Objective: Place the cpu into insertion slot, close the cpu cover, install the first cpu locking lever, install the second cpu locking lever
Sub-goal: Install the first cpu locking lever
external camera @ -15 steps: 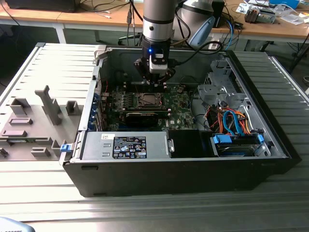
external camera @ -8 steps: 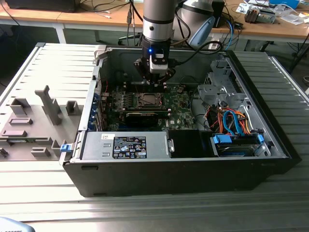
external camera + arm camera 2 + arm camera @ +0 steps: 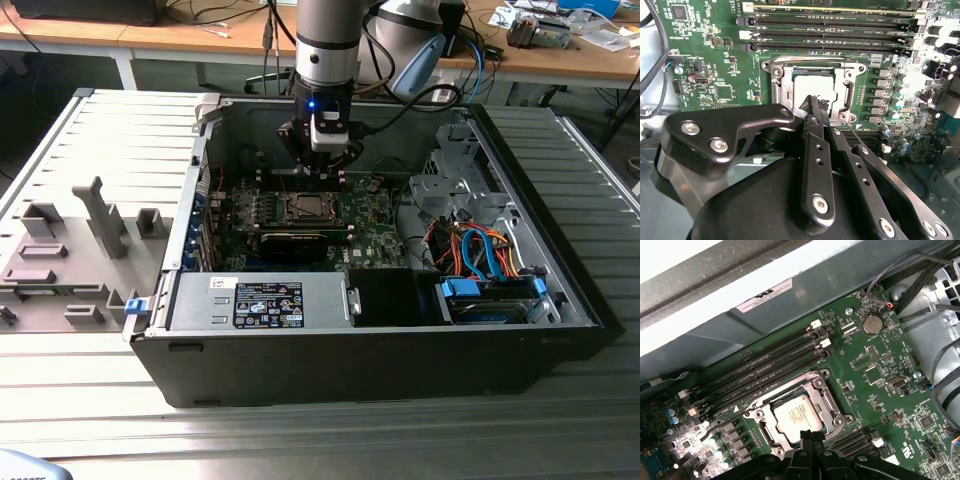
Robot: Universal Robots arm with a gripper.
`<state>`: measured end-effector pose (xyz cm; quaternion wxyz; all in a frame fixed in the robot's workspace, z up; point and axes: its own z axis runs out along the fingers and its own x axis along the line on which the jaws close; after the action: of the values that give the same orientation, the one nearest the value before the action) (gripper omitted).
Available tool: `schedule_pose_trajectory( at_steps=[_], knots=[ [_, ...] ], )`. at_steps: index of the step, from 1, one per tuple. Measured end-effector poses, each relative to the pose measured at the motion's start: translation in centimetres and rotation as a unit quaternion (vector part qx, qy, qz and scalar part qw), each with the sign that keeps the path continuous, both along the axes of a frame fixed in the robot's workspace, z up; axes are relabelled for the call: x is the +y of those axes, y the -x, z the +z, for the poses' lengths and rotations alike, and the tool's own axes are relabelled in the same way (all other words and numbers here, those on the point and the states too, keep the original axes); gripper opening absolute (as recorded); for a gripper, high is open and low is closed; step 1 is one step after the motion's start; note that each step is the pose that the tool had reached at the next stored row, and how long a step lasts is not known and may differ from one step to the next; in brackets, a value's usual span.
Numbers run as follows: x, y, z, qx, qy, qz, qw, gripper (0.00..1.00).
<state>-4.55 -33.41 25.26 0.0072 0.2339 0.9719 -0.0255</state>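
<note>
Over the motherboard, gripper (image 3: 812, 107) fingers pressed together, holding nothing | cpu (image 3: 797, 412) seated in insertion slot (image 3: 771, 431), at gripper's 12 o'clock in first wrist view | cpu cover (image 3: 832, 402) thin, stiff, springy; push its free edge | cpu fragile, light, edge-hold only.

a ribbed grey metal table (image 3: 90, 420) fills the foreground; behind it runs a wooden workbench (image 3: 200, 40) on white legs, strewn with cables (image 3: 215, 15), under even, bright light.

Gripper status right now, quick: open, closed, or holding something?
Gripper: shut, fingers pressed together with nothing between them, tips just above the cpu seated in the insertion slot.
</note>
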Motion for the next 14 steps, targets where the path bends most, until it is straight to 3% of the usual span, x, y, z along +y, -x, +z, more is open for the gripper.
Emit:
schedule_pose_trajectory(
  at_steps=[14],
  knots=[
    [0.00,0.00,0.00,0.0000,0.0000,0.011,0.99994,0.11]
  ],
)
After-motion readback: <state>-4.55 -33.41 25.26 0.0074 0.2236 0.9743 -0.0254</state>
